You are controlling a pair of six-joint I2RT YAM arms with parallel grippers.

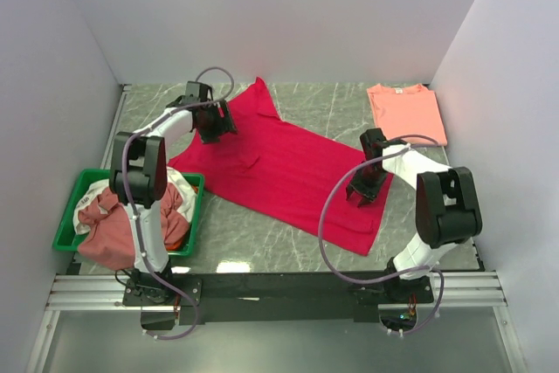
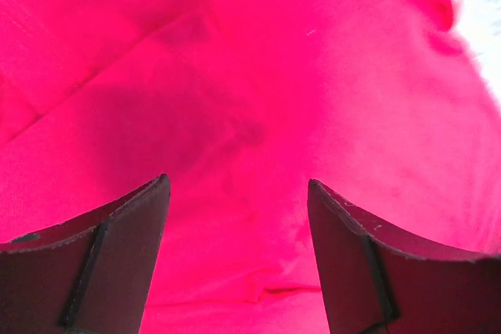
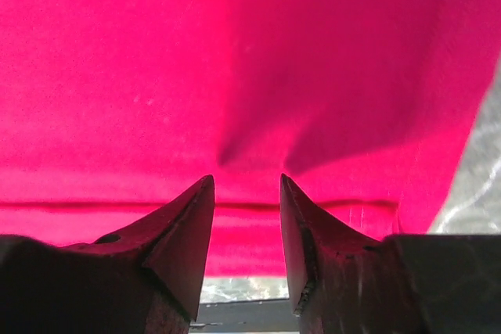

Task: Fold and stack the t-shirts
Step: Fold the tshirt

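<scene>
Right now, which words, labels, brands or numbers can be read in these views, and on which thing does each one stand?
No readable text in any view.
The red t-shirt and the green tray show no print.
The folded salmon t-shirt may have a tag at its collar, but it is too small to read.

A bright crimson shirt (image 1: 279, 172) fills the middle of the frame, plain, with no print. At upper right lies a salmon-pink shirt (image 1: 406, 113), plain too. The tray (image 1: 68, 216) at lower left is green, and the pile of shirts (image 1: 105, 238) in it is mostly dusty rose, with white and orange showing. The table (image 1: 332, 107) is grey-green stone with pale veins. The left arm (image 1: 147, 168) and right arm (image 1: 447, 205) are black and white. The walls (image 1: 288, 15) are a pale, faintly lilac white.
</scene>
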